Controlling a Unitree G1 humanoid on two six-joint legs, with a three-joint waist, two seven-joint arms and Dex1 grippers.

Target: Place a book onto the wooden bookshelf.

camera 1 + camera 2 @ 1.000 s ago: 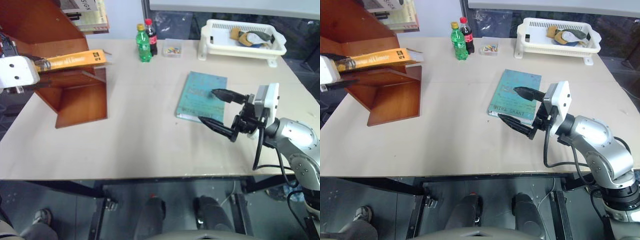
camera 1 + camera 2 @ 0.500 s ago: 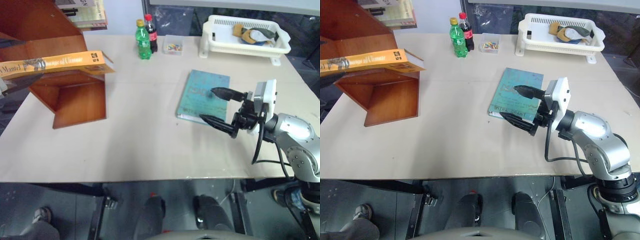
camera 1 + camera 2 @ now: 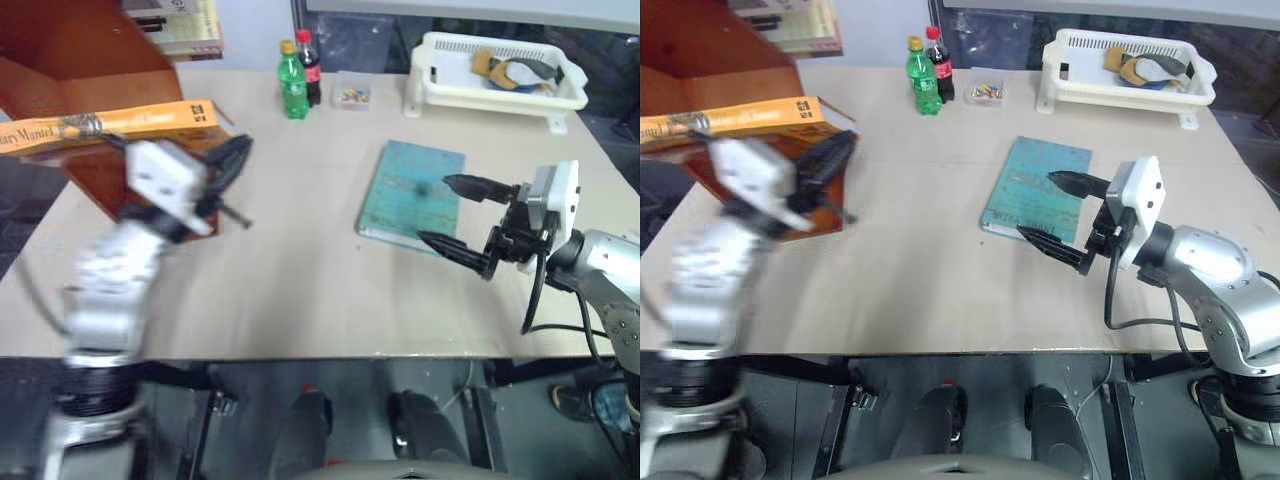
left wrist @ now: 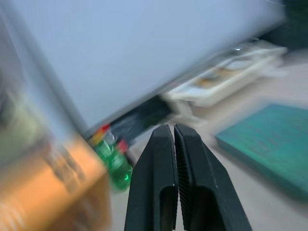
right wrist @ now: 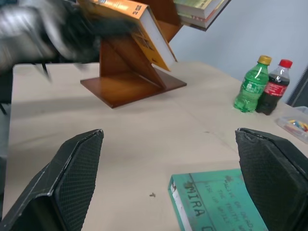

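Two grippers were up over the table (image 3: 300, 300) when you paused here, and they couldn't have looked more different. Your left gripper (image 4: 174, 139) had its black fingers pressed flat together with nothing between them, hanging in the air just in front of the wooden bookshelf (image 3: 70, 70), smeared with blur in the head views. The book (image 3: 110, 122), the orange-yellow one, was sitting on the bookshelf's slanted panel, spine facing the table, its near corner poking out past the shelf's edge toward the bottles. You weren't touching it.

Your right gripper (image 3: 462, 215) sat well away from the bookshelf, on the opposite side of the table, fingers spread wide and holding nothing. It hovered at the near edge of the teal book (image 3: 1035, 190), which lay flat on the table. From that wrist camera you could see the teal book's cover between the two spread fingers (image 5: 72, 178).

Other stuff, going by the bookshelf: pale books (image 3: 185, 25) stacked on its upper part, a green bottle (image 3: 293, 72) and a cola bottle (image 3: 312, 62) standing side by side just beyond it, a little clear box (image 3: 351, 94) of colourful bits next to them, and a white basket (image 3: 500, 85) way off at the far corner of the table.
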